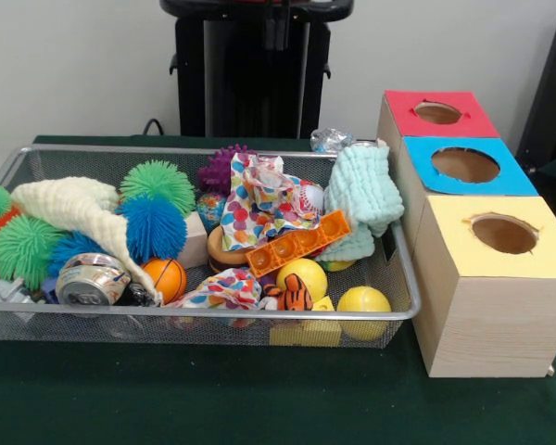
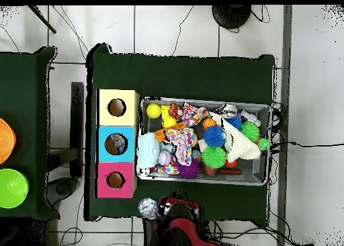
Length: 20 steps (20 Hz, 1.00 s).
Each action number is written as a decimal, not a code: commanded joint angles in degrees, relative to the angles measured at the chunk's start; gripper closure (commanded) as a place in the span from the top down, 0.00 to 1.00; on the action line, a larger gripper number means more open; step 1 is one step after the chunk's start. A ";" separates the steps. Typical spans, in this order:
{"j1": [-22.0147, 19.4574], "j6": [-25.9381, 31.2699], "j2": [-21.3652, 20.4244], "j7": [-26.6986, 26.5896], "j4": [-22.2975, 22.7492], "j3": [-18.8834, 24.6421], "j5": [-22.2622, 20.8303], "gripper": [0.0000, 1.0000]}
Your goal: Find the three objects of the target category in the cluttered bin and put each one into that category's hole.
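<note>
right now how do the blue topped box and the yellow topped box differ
The blue-topped pale wooden box stands in the middle of the row, the yellow-topped pale wooden box at the end nearest the front camera. From overhead, something crinkly and silvery shows inside the blue box's round hole; the yellow box's hole looks dark and empty. Both are pale wood with one round hole on top.

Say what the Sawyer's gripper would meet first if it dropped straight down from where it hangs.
Probably bare dark green table cover, outside the rim of the silver wire-mesh bin; the gripper sits drawn back by the pedestal, and depth is unclear.
</note>
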 commanded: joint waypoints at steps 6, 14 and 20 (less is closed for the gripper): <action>-3.38 -1.75 1.84 2.80 0.81 4.29 -9.73 0.00; 3.24 -16.45 16.60 6.08 -3.02 -9.58 -19.14 1.00; 6.28 -26.98 31.52 4.70 -7.27 -17.40 -24.00 1.00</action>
